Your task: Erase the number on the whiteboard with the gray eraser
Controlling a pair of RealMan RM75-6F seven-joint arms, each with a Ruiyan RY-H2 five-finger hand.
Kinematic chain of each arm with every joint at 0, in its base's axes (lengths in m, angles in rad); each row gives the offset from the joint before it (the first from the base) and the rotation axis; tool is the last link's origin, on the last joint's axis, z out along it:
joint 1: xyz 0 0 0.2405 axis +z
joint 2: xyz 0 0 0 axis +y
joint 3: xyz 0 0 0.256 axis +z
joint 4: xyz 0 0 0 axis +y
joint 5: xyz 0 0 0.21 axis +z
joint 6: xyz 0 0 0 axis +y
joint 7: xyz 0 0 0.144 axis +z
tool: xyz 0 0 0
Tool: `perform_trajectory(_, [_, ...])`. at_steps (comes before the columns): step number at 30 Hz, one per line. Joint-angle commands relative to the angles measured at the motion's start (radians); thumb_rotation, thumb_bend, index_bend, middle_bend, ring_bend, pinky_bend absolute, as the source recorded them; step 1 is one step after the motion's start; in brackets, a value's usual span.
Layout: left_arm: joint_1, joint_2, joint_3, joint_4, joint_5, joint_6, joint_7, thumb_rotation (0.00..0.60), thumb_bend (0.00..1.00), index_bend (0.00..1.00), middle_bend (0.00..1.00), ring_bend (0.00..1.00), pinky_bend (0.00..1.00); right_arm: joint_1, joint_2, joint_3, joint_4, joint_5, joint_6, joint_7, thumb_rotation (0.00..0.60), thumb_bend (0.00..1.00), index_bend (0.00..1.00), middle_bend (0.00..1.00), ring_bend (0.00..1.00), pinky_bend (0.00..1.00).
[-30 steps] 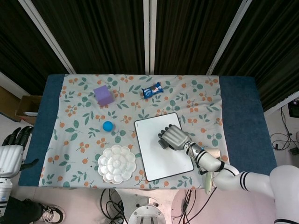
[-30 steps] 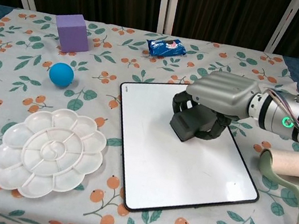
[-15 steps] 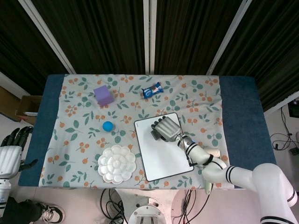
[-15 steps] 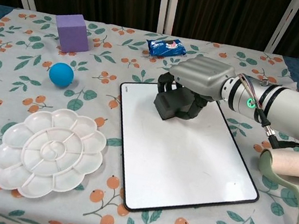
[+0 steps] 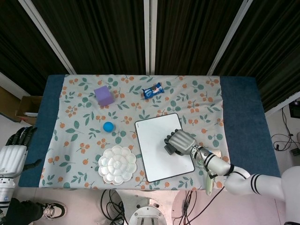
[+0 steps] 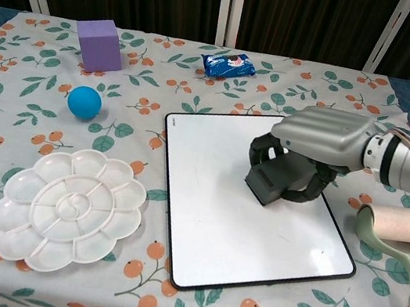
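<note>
my right hand point(image 6: 327, 139) clasps the dark gray block eraser point(image 6: 274, 183), fingers curled round it | eraser pressed flat on the white rectangular whiteboard point(image 6: 209, 218), right-centre of its surface | my left hand point(image 5: 14, 152) hangs off the table's left edge, fingers apart, holding nothing

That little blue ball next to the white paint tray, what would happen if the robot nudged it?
The blue ball looks smooth and round, so it would probably roll freely across the flat floral tablecloth. Nothing touches it, though the paint palette and purple cube nearby might stop it. It seems small and likely light.
</note>
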Motion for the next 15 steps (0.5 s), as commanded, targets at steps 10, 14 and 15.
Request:
perform_trajectory(10, [-0.007,0.002,-0.002,-0.003,-0.003,-0.008,0.006,0.600,0.00,0.09,0.08,0.06,0.19,-0.027,0.022,-0.003,0.022,0.039,-0.012,-0.007,0.600,0.28,0.98,0.82,0.73,0.82])
perform_trajectory(14, [-0.006,0.006,-0.003,-0.006,-0.005,-0.006,0.006,0.600,0.00,0.09,0.08,0.06,0.19,-0.020,-0.030,0.010,0.084,0.046,-0.020,-0.014,0.600,0.28,0.98,0.82,0.73,0.82])
perform_trajectory(15, [-0.006,0.006,-0.003,-0.006,-0.005,-0.006,0.006,0.600,0.00,0.09,0.08,0.06,0.19,-0.019,-0.043,0.016,0.102,0.049,-0.017,-0.015,0.600,0.28,0.98,0.82,0.73,0.82])
